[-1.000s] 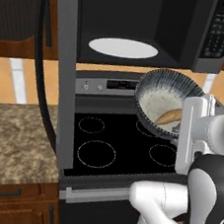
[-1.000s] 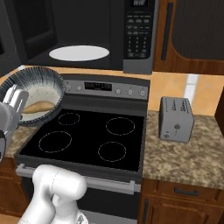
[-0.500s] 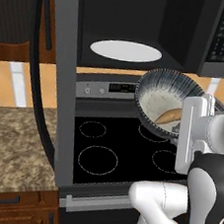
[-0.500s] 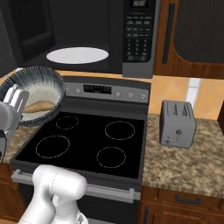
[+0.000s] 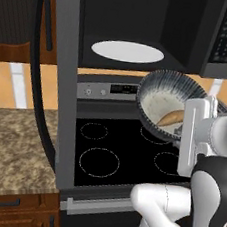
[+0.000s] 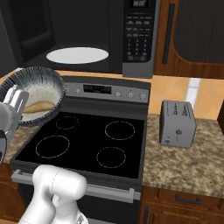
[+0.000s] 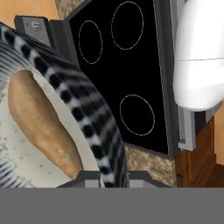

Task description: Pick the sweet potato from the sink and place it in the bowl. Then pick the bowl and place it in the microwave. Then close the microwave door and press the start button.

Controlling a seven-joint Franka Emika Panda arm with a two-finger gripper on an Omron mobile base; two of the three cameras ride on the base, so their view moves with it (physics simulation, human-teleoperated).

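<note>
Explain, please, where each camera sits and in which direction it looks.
Left base view: behind the arm's left, facing the open microwave; arm lower right, holding the bowl.
Right base view: behind its right, facing the stove and toaster; arm lower left.
Hand view: on the hand, along the gripper clamped on the bowl's rim.
All share bowl, sweet potato, stove.

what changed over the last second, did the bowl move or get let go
Mostly the base drove: in both base views the whole scene slides down and grows, so the cameras moved in toward the microwave. The bowl was not let go; the gripper stays shut on its rim, the sweet potato still inside. The bowl keeps its place against the arm, held over the stove, below the white turntable plate.
</note>
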